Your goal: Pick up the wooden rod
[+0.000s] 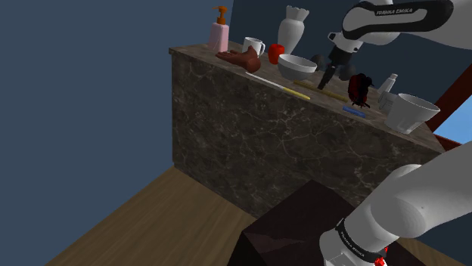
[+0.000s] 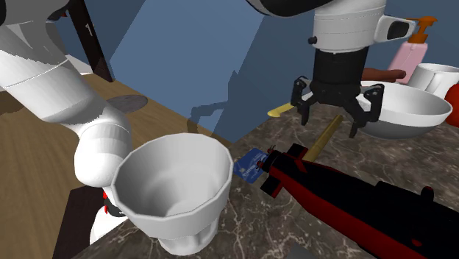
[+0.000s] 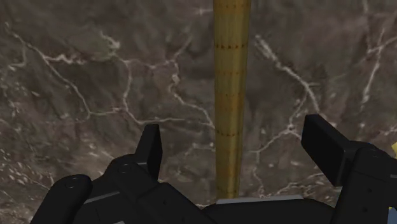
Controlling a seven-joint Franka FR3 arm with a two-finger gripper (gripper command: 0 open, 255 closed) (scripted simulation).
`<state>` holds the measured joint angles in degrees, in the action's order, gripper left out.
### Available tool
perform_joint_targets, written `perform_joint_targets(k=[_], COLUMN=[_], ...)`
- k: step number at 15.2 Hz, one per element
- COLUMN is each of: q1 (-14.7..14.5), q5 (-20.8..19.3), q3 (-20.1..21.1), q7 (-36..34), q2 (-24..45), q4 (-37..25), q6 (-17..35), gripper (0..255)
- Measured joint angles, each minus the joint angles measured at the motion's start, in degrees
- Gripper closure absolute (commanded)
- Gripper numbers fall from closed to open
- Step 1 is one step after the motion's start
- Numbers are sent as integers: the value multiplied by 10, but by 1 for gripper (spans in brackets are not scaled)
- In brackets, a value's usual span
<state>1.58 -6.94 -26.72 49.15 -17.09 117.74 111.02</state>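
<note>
Dark marbled surface: pincer spread over yellowish rod.
Fingers stand apart, touching nothing; the rod lies flat on the surface between them, not gripped. White bowl sits just beside the pincer, at the second exterior view's right; a black-and-red object lies nearer that camera.

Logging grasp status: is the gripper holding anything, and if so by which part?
Nothing is held. The gripper is open, its fingers either side of the yellowish rod, not touching it.
</note>
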Motion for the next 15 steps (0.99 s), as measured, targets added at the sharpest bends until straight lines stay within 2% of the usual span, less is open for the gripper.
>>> perform_joint_targets(k=[4, 5, 15], q1=[1, 1, 1], q5=[0, -1, 0], q3=[-3, -3, -3], q7=[1, 1, 1], q2=[2, 2, 1], q4=[27, 29, 30], q6=[29, 32, 35], gripper=[0, 255, 255])
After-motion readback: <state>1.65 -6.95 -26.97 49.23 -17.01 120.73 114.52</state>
